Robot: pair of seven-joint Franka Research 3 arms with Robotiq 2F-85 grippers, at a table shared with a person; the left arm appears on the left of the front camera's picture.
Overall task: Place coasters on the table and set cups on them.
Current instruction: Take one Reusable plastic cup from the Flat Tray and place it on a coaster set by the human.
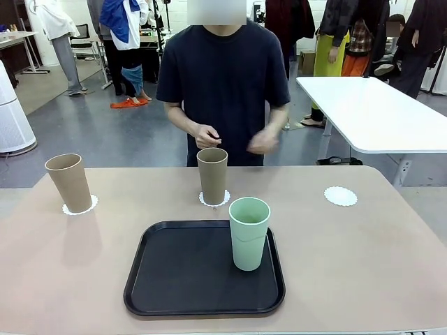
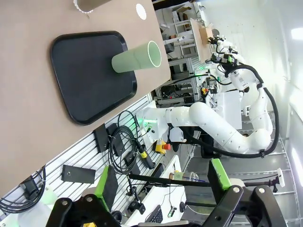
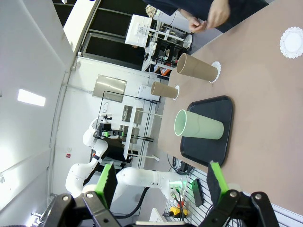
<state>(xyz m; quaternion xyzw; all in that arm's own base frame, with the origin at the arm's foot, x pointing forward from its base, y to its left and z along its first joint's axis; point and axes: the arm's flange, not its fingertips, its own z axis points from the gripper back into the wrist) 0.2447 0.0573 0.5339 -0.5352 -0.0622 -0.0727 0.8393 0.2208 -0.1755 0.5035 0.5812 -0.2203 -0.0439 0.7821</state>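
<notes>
A left tan cup (image 1: 68,181) and a centre tan cup (image 1: 212,174) each stood on one of the lace-edged coasters (image 1: 80,206) on the beige surface (image 1: 370,265). The mint-green cup (image 1: 248,232) waited upright on the black tray (image 1: 174,279), and the third coaster (image 1: 340,196) lay bare toward the far right. By that layout the job looked to be down to its last cup. The next move would call for a grasp on the mint-green cup's side, a lift clear of the tray rim, and a level set-down centred on the bare coaster, well apart from the tray. The left end effector (image 2: 161,182) and the right end effector (image 3: 161,179) both hung released and empty, well back from the tray. The person's hands (image 1: 207,135) hovered beyond the far edge, behind the centre tan cup; whether the fingers pinched anything was too small to tell. The two covered coasters peeked out as scalloped fringes beneath the cup bases, and the left wrist view cut off a tan cup at its top edge.
</notes>
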